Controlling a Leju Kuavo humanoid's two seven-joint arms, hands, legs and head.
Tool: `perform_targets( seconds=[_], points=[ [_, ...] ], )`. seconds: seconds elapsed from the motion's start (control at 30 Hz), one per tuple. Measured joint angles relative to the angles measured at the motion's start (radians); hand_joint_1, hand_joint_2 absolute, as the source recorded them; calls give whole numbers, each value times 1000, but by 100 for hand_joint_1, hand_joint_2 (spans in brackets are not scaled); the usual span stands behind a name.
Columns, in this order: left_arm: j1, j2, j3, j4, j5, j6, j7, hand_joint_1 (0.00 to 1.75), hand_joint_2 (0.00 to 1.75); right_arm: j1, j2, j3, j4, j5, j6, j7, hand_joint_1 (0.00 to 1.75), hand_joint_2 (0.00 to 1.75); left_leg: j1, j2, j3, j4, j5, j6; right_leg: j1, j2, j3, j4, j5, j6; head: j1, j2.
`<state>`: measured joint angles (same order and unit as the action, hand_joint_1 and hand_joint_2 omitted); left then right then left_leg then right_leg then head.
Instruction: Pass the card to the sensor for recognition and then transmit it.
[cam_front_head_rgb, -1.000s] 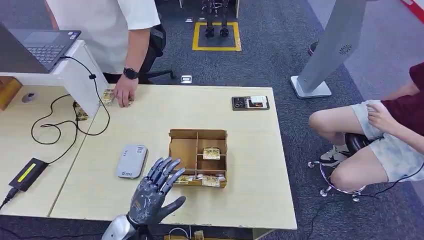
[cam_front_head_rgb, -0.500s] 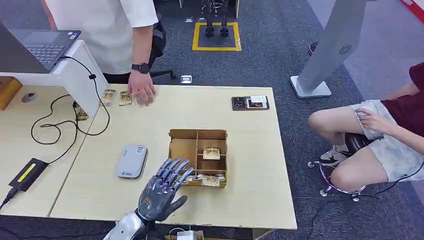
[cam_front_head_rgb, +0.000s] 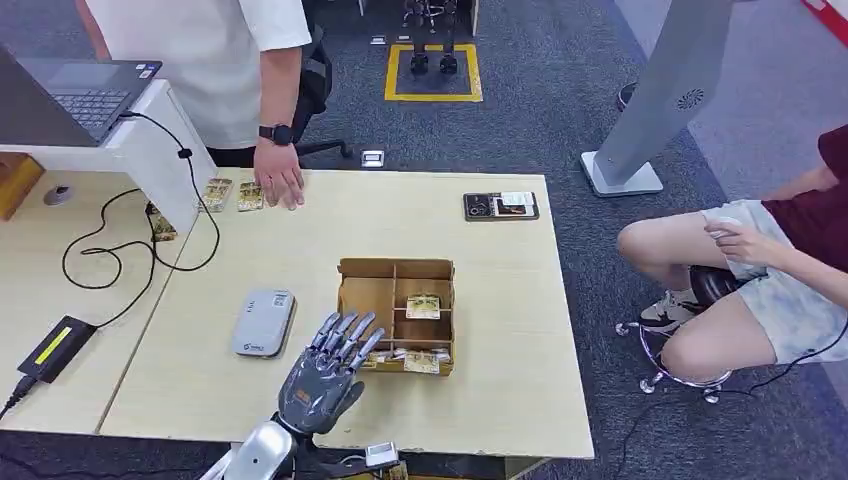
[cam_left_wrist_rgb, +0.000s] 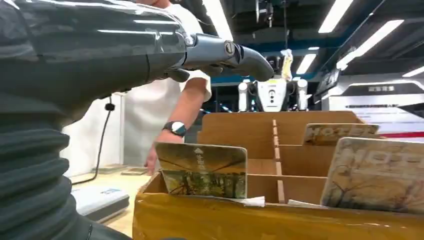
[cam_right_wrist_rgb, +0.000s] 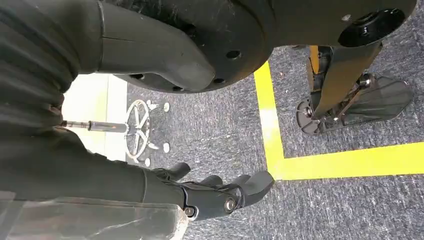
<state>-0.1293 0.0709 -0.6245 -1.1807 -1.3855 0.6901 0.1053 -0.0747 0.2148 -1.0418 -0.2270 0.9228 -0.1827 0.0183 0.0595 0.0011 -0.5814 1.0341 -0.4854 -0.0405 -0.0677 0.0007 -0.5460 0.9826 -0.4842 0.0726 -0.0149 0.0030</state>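
We are looking down at a light wooden surface (cam_front_head_rgb: 500, 330). Near the bottom middle of the frame our left hand (cam_front_head_rgb: 322, 375) is hanging over the front edge of the surface. Its fingers (cam_front_head_rgb: 345, 335) are spread apart and pointing up and to the right, and they are holding nothing.

Just to the right of the fingertips a brown cardboard box (cam_front_head_rgb: 397, 312) with little compartments is sitting. Cards are standing in its front row, and the nearest card (cam_front_head_rgb: 372, 358) is right beside our fingertips, at the box's lower left corner. We cannot tell if the fingers are touching it. In the left wrist view that card (cam_left_wrist_rgb: 202, 171) is leaning up behind the box's front wall (cam_left_wrist_rgb: 280, 220), with our fingers (cam_left_wrist_rgb: 225, 52) stretching out above it.

To the left of the hand a flat grey sensor (cam_front_head_rgb: 265, 322) is lying on the surface.

At the upper left of the frame a person in a white shirt is resting a hand (cam_front_head_rgb: 280, 185) on the surface, beside two more cards (cam_front_head_rgb: 232, 194).

In the right wrist view our right hand (cam_right_wrist_rgb: 215, 195) is hanging over the grey carpet floor, with its fingers loosely bent and nothing in them.
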Motion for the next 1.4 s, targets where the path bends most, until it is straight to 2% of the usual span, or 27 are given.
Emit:
perform_targets(
  seconds=[0.33,0.73,0.77,0.8,1.4],
  points=[
    [17,-39,14,0,-36,-37,90,0,175,2,0,0,0,-14,-3,3,0,175,0,0,0,0,0,0,0,0,0,0,0,0,0,0],
    [26,-56,38,0,-43,-43,91,0,175,5,0,0,0,-14,-3,3,0,175,0,0,0,0,0,0,0,0,0,0,0,0,0,0],
    [27,-56,39,0,-43,-45,91,61,175,5,0,0,0,-14,-3,3,0,175,0,0,0,0,0,0,0,0,0,0,0,0,0,0],
    [28,-56,40,0,-43,-47,93,171,175,5,0,0,0,-14,-3,3,0,175,0,0,0,0,0,0,0,0,0,0,0,0,0,0],
    [38,-66,65,-8,13,-70,89,175,175,6,0,11,-1,-19,-4,10,0,175,0,0,0,0,0,0,0,0,0,0,0,0,0,0]
  ],
)
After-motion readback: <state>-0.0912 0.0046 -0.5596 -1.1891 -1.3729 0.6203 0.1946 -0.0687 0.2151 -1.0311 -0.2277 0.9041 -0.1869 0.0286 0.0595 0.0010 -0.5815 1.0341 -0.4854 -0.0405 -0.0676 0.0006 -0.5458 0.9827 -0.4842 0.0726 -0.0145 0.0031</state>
